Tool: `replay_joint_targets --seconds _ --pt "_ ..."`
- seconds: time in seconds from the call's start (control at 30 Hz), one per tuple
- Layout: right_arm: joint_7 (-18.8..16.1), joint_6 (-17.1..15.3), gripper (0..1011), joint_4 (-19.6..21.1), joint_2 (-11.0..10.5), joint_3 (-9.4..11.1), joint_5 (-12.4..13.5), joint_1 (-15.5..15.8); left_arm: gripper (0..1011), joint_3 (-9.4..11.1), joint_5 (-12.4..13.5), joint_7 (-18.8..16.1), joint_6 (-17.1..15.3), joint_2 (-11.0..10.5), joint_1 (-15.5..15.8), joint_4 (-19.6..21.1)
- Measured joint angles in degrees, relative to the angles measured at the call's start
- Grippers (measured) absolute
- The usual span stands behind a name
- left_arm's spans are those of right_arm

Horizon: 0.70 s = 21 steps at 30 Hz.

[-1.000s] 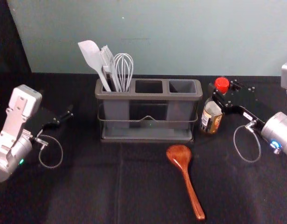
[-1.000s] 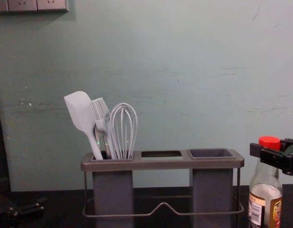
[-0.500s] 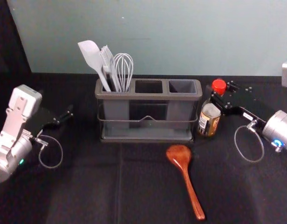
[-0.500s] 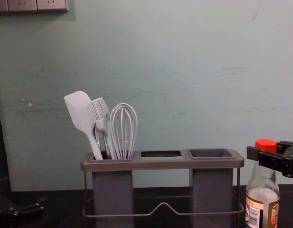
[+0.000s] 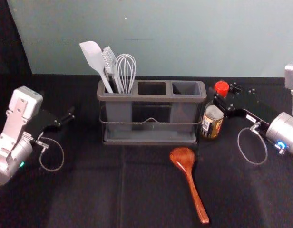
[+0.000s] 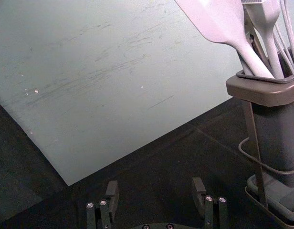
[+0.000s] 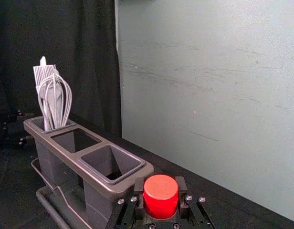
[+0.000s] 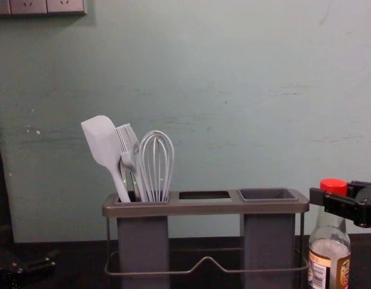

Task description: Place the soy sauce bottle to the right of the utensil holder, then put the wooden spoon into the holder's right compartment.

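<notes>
In the head view my right gripper [image 5: 222, 98] is shut around the neck of the soy sauce bottle [image 5: 211, 124], close beside the right end of the utensil holder [image 5: 151, 99]. The bottle is upright; whether its base touches the table I cannot tell. The right wrist view has its red cap [image 7: 161, 196] between the fingers of the right gripper [image 7: 160, 191]. The wooden spoon [image 5: 185, 161] lies in front of the holder, bowl toward it. The holder's right compartment [image 5: 186, 89] holds nothing visible. My left gripper [image 5: 66, 119] is parked at the left, open in the left wrist view [image 6: 155, 193].
A spatula [image 5: 92, 56], a brush [image 5: 110, 59] and a whisk [image 5: 126, 69] stand in the holder's left compartment. Behind the dark table [image 5: 89, 190] rises a pale wall [image 5: 184, 38].
The right gripper and the bottle have shifted left together, toward the holder's right end, and slightly lower in the chest view. The left arm, holder and spoon have stayed put.
</notes>
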<state>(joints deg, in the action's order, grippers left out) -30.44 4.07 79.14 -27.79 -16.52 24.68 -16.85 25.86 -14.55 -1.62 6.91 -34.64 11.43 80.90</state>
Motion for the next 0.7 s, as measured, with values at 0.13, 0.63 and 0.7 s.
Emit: replay_joint_targets --seconds 0.13,0.63,0.7 --pt "0.2 0.1 392 -0.1 0.1 -0.1 0.0 0.0 1005 0.0 0.0 0.0 0.0 0.0 0.0 0.0" --pt "0.9 0.5 660 0.3 -0.1 0.6 0.7 0.1 1005 0.0 0.0 0.0 0.0 0.0 0.0 0.0" --pt "0.9 0.6 718 0.9 -0.3 0.9 0.9 0.1 1005 0.0 0.0 0.0 0.0 0.0 0.0 0.0"
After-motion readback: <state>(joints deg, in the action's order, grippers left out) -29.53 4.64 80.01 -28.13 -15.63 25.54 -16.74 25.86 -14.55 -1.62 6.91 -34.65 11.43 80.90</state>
